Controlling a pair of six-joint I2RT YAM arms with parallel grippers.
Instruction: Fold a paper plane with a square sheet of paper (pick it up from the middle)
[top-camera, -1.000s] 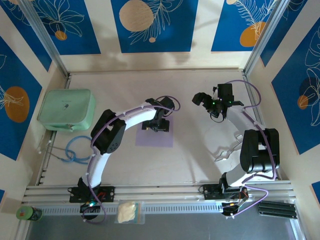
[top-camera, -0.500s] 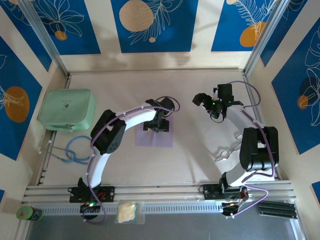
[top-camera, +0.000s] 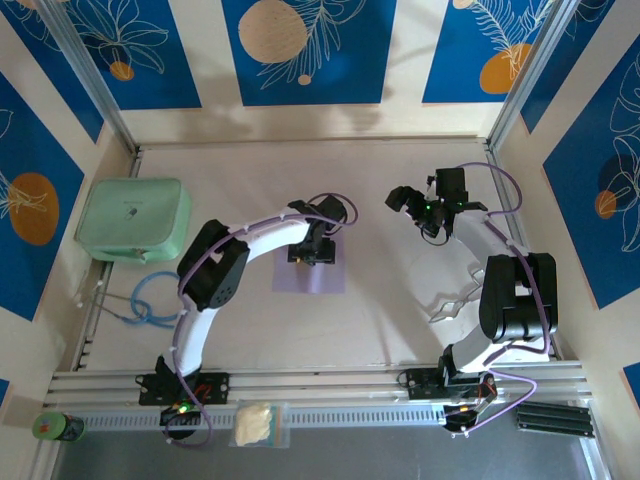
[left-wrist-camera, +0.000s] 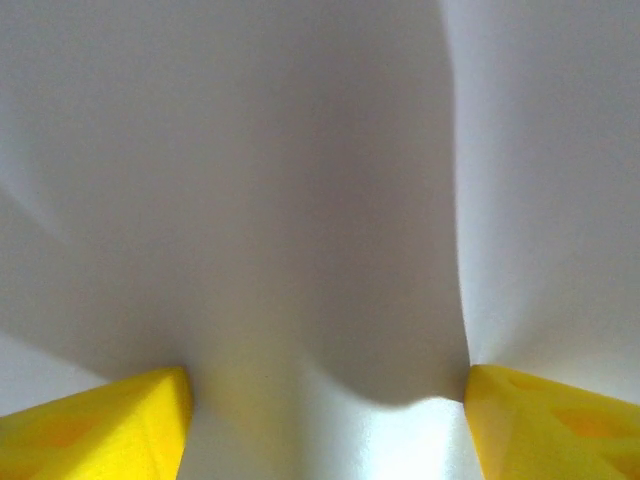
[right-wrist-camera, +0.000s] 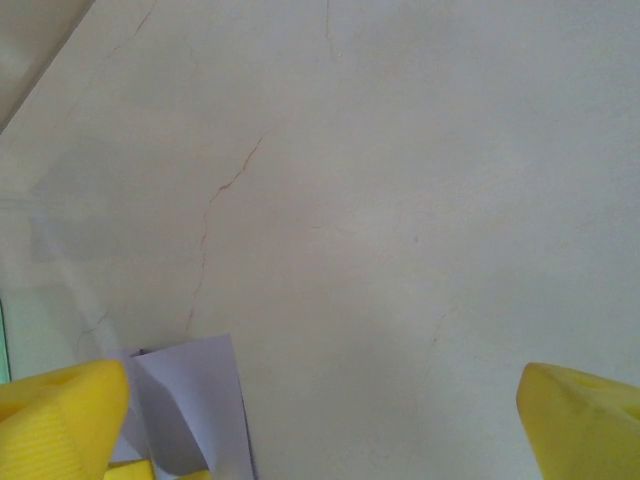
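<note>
The square sheet of paper (top-camera: 310, 276) lies pale lilac on the table's middle. My left gripper (top-camera: 313, 250) presses down on its far half. In the left wrist view the sheet (left-wrist-camera: 300, 200) buckles up into a soft ridge between the two yellow fingertips (left-wrist-camera: 120, 425), which stand apart on it; the left gripper (left-wrist-camera: 328, 420) is open. My right gripper (top-camera: 415, 205) hovers to the right of the sheet, open and holding nothing. The right wrist view has the right gripper (right-wrist-camera: 320, 420) over bare table, with a lifted edge of the sheet (right-wrist-camera: 190, 400) at lower left. The paper plane is out of view.
A mint-green rounded box (top-camera: 133, 220) sits at the left wall, with a blue cable loop (top-camera: 150, 297) in front of it. Near the front rail lie a small bag (top-camera: 258, 423) and a green can (top-camera: 58, 427). Walls enclose the table on three sides.
The left jaws have drawn closer together on the sheet, and the paper between them has bunched upward. The right arm has stayed put.
</note>
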